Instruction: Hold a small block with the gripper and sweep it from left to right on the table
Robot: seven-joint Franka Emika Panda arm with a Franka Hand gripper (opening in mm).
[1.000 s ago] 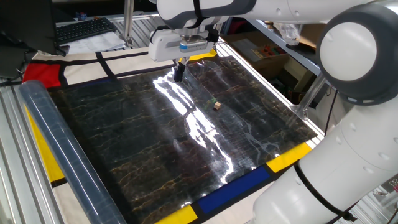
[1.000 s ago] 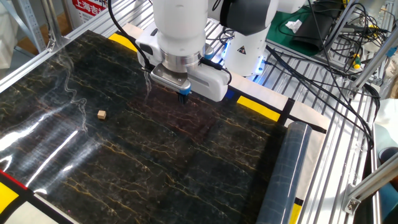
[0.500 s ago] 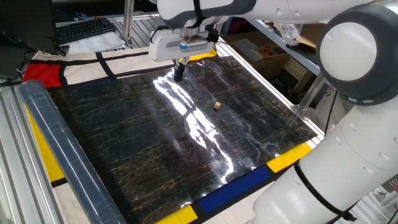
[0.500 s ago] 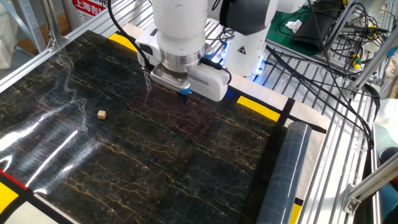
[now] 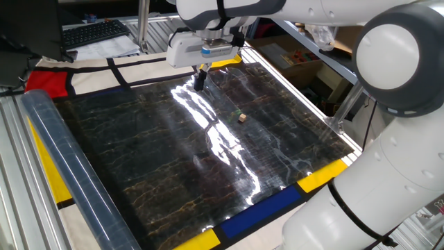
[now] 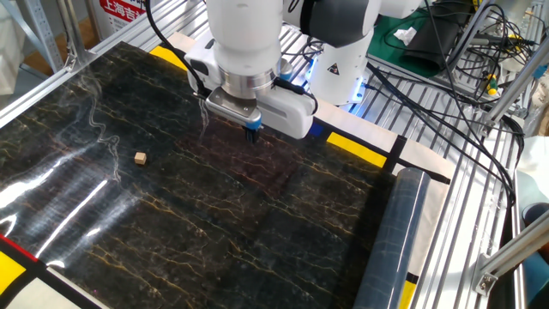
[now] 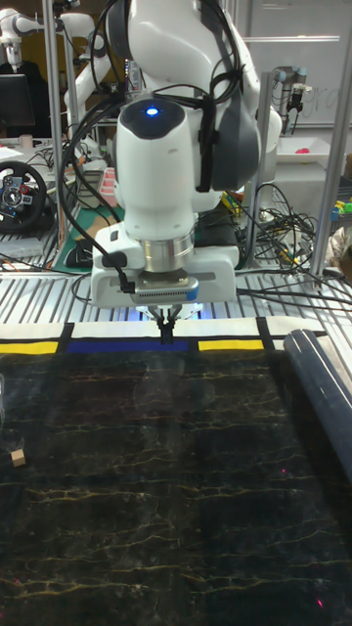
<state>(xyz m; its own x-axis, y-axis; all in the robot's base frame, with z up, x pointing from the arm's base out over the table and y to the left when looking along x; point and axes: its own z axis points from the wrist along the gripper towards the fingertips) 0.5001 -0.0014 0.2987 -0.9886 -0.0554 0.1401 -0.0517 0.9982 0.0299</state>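
Note:
The small block [image 5: 242,117] is a tiny tan cube lying alone on the black marble-patterned table [image 5: 139,160]. It also shows at the left in the other fixed view [image 6: 140,158] and at the far left edge in the tall view [image 7: 17,457]. My gripper [image 5: 199,84] hangs from the white arm near the table's far edge, well apart from the block. Its dark fingers point down, pressed together well above the table [image 6: 214,232], with nothing between them. The gripper [image 6: 253,133] [image 7: 167,333] is beside the blue and yellow border panels.
A rolled clear plastic sheet [image 5: 62,167] [image 6: 390,240] [image 7: 328,386] lies along one table edge. Metal frame rails and cables [image 6: 463,86] surround the table. A keyboard [image 5: 94,31] sits beyond the far corner. The arm's big white base [image 5: 388,160] stands at the near right.
The arm has barely moved. The block has not moved and the fingers remain together.

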